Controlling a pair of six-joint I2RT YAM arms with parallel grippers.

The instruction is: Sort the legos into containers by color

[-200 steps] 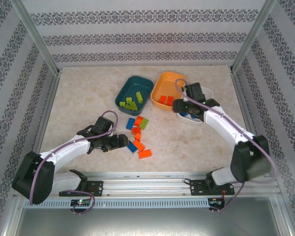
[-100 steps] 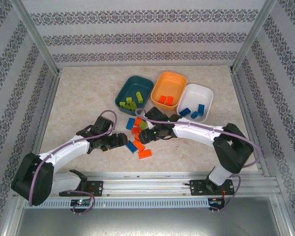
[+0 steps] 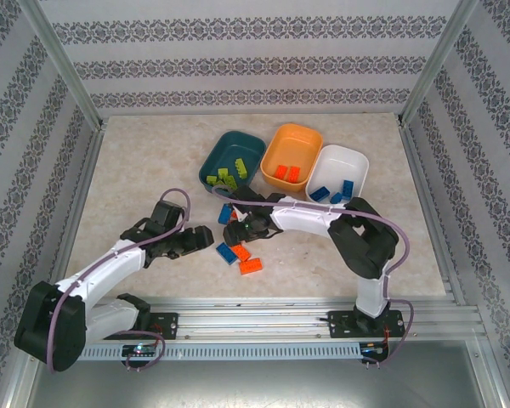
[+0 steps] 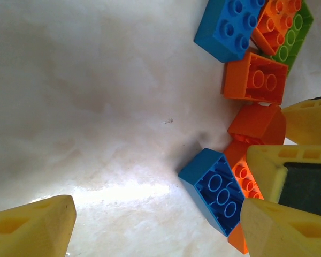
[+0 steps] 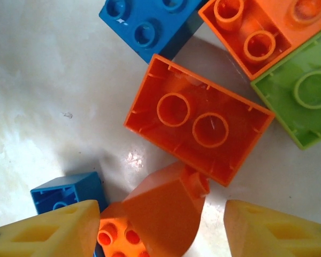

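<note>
Left gripper (image 3: pixel 204 239): jaws stood wide and empty beside the loose legos (image 3: pixel 242 252).
Teal tray (image 3: pixel 235 146): held green bricks (image 3: pixel 226 176).
Right gripper (image 5: pixel 163 208): jaws were apart, straddling an orange brick (image 5: pixel 160 217).
Orange tray (image 3: pixel 293 144): held orange bricks (image 3: pixel 286 172).
White tray (image 3: pixel 342 163): held blue bricks (image 3: pixel 333 192).

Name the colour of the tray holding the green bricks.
Dark teal; the tray shows best from the top external view.

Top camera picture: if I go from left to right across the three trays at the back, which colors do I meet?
dark teal tray → orange tray → white tray
</note>
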